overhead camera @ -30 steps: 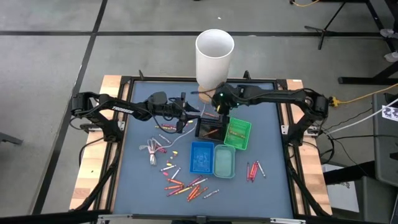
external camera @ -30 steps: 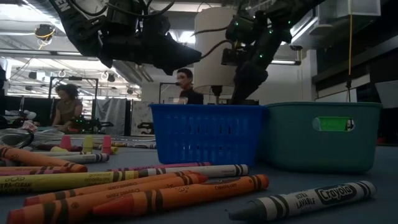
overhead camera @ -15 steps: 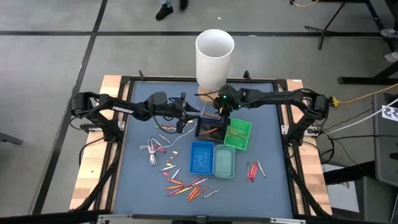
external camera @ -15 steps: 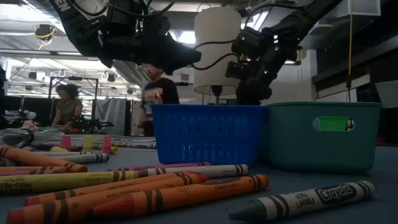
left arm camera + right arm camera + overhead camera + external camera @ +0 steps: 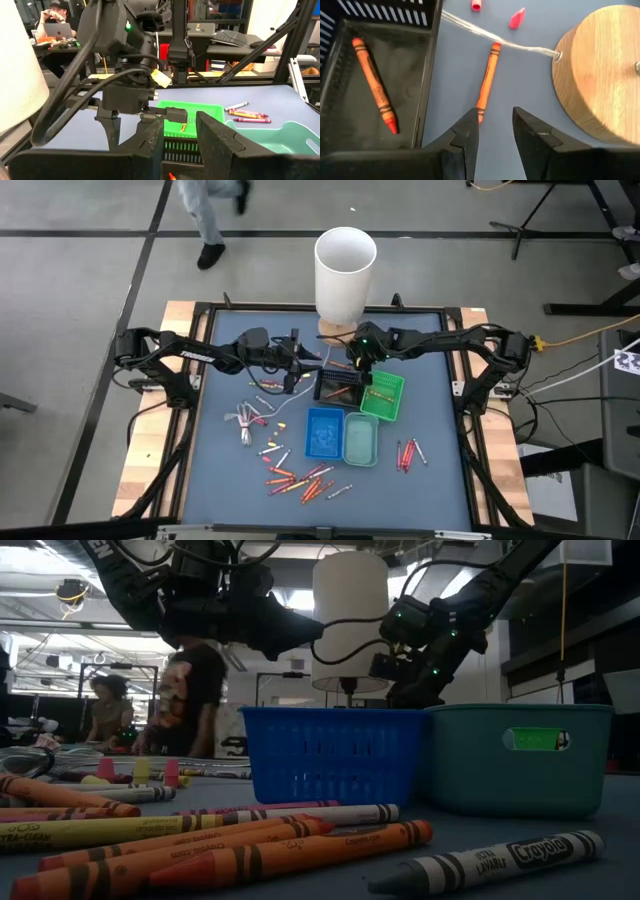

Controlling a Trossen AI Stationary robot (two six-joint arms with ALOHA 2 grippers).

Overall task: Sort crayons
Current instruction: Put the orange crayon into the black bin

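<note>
Crayons (image 5: 300,480) lie scattered near the table's front edge, and a few red ones (image 5: 407,453) lie at the right. One orange crayon (image 5: 486,82) lies flat on the mat between the black tray (image 5: 427,75) and the lamp's wooden base (image 5: 600,75). My right gripper (image 5: 495,125) hangs open just above that crayon's near end, slanting down. A red-orange crayon (image 5: 372,85) lies in the black tray. My left gripper (image 5: 180,135) is held level and open to the left of the black tray (image 5: 338,387), with nothing between its fingers.
Green (image 5: 383,395), blue (image 5: 323,431) and teal (image 5: 361,439) trays stand by the black one. A lamp with a tall white shade (image 5: 346,272) stands at the far edge, and its thin cord (image 5: 495,37) runs across the mat. A bundled cord (image 5: 245,420) lies at the left. A person (image 5: 195,700) passes behind the table.
My right gripper has come down toward the table beside the black tray's far side, its fingers as wide apart as before. A person has walked past beyond the far edge.
</note>
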